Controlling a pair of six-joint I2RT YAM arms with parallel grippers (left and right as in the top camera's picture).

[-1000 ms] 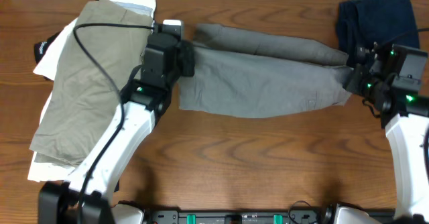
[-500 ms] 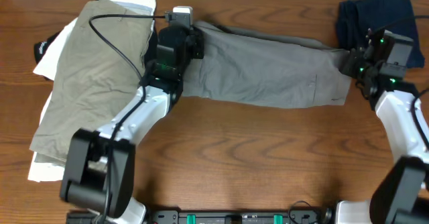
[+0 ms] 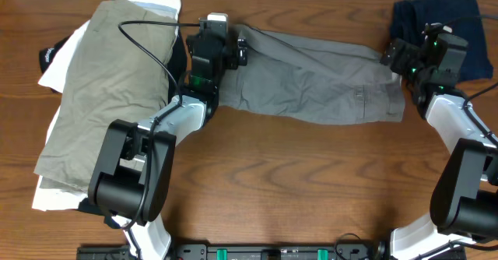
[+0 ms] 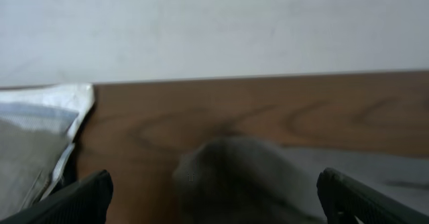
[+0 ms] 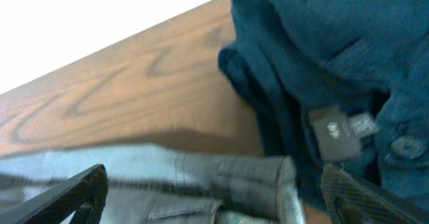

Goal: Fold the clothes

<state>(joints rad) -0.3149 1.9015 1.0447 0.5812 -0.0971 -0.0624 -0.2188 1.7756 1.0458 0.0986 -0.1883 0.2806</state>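
Note:
The mid-grey shorts [image 3: 311, 81] lie folded lengthwise across the far middle of the table. My left gripper [image 3: 235, 51] stands open over their left end, and grey cloth [image 4: 241, 180] bulges loose between its wide-apart fingertips [image 4: 84, 200]. My right gripper [image 3: 391, 57] is open at the shorts' right end. There the waistband with its pale lining [image 5: 268, 177] lies between the spread fingers [image 5: 70, 197], touched by neither. A navy garment [image 5: 335, 63] lies just beyond the waistband.
A stack of clothes sits at the far left: a khaki-tan piece [image 3: 109, 89] on top, white [image 3: 58, 65] and black [image 3: 48, 55] beneath. The navy garment [image 3: 436, 19] fills the far right corner. The table's far edge [image 4: 268, 76] is close ahead.
Both grippers carried the shorts' ends toward the far edge, then opened and let go. The shorts now lie further back, flatter and narrower.

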